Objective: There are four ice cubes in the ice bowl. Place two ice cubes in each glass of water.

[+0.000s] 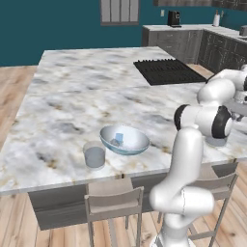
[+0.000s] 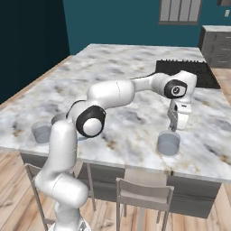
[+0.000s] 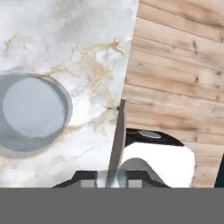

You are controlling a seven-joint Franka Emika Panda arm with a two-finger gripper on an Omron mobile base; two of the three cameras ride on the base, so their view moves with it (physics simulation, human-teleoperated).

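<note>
The ice bowl (image 1: 132,144) stands near the counter's front edge with a pale blue ice cube (image 1: 118,140) in it. One glass of water (image 1: 94,155) (image 2: 42,131) stands just left of the bowl. The other glass of water (image 2: 168,143) (image 3: 30,111) stands further right, partly hidden behind my elbow in the left base view. My gripper (image 2: 175,127) hangs just above that glass's far rim. In the hand view the gripper (image 3: 111,177) is narrowly shut on a small pale piece, an ice cube, and the glass lies off to its left.
A black cooktop (image 1: 166,71) is set into the marble island (image 1: 72,106) behind the work area. Stools (image 1: 113,200) (image 2: 144,191) stand under the front edge. Wooden floor (image 3: 175,65) lies beyond the counter edge.
</note>
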